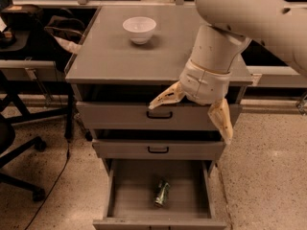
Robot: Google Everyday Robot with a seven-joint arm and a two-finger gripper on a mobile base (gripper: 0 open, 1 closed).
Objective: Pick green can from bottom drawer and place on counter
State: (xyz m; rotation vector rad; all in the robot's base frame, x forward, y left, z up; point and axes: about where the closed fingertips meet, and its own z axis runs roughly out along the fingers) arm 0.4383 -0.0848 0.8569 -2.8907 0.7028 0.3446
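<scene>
Green can (161, 192) lies on its side on the floor of the bottom drawer (132, 195), which stands pulled out below the counter's front edge. You see it dark green with pale marks along its body, one end pointing toward the back of the drawer. It sits slightly right of the drawer's middle and apart from all the walls. At the far left, black chair legs (19, 152) stand on the speckled floor. On the counter (110, 56) a white bowl (139, 28) sits near the back edge, left of centre. Under the front edge, the top drawer (115, 116) and the middle drawer (120, 149) each carry a black handle. Your gripper (189, 123) hangs in front of the front edge, toward the right front corner, level with the top drawer and well above the can. Its two pale fingers (163, 98) are spread wide and hold nothing.
</scene>
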